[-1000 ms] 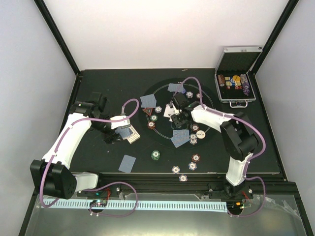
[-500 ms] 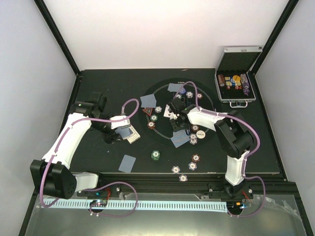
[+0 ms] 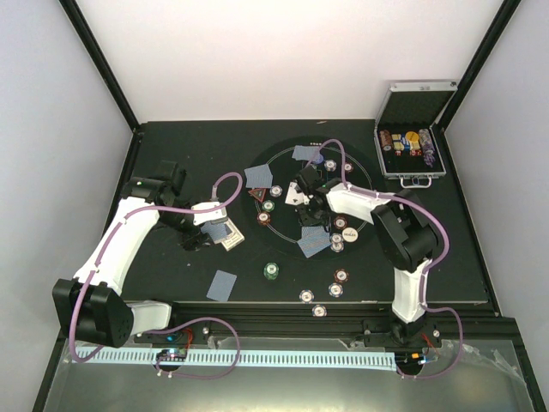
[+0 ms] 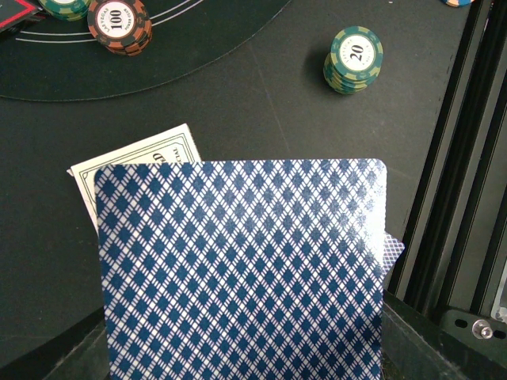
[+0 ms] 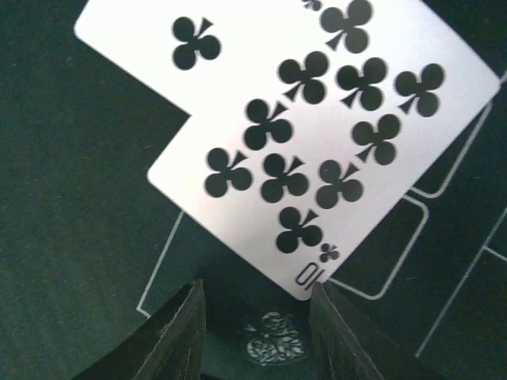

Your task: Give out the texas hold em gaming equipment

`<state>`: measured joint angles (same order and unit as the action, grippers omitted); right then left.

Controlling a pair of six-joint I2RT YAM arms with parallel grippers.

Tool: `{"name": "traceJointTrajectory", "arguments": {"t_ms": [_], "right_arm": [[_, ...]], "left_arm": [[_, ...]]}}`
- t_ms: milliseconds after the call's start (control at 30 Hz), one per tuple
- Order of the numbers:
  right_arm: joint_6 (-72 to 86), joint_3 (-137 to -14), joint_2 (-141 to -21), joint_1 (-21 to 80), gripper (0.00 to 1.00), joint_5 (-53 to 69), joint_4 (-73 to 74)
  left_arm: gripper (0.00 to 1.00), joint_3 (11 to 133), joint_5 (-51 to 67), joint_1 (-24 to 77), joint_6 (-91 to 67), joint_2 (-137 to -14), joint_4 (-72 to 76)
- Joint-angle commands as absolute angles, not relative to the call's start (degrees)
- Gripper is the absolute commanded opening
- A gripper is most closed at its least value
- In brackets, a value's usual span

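Observation:
My left gripper (image 3: 219, 233) is shut on a stack of blue-backed playing cards (image 4: 238, 269) that fills the left wrist view; a banknote-like paper (image 4: 146, 157) sticks out behind it. My right gripper (image 5: 257, 336) is open just above the round black mat (image 3: 283, 163). Its fingertips (image 5: 181, 332) stand apart with nothing between them. In front of them lie face-up cards, a ten of clubs (image 5: 317, 158) on top of another clubs card (image 5: 158, 36). Face-down cards (image 3: 314, 243) and chips (image 3: 341, 276) lie around the mat.
A green chip stack (image 3: 271, 270) and a single face-down card (image 3: 222, 285) lie near the front. A white button (image 3: 350, 235) and a red marker (image 3: 256, 195) sit on the mat. The open silver case (image 3: 412, 142) stands at the back right.
The right gripper has moved slightly left over the mat by the face-up cards, and its jaws have narrowed a little. The left arm has stayed still with its cards.

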<state>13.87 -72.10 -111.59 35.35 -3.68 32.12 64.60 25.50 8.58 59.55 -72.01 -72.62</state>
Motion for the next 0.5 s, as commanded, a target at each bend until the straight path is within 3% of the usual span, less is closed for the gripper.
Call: {"name": "traceJointTrajectory", "arguments": {"t_ms": [0,467], "right_arm": [[14.27,-71.69,-112.35,33.22,0.39,-5.77,33.26],[8.36,-78.93,-116.72,31.11,0.39,-9.95,35.86]], "left_arm": [[0.02,66.87,26.72,8.21,59.87,-72.46,-73.90],[0.02,66.97,27.07,8.20,60.12,-72.69,-74.63]]}}
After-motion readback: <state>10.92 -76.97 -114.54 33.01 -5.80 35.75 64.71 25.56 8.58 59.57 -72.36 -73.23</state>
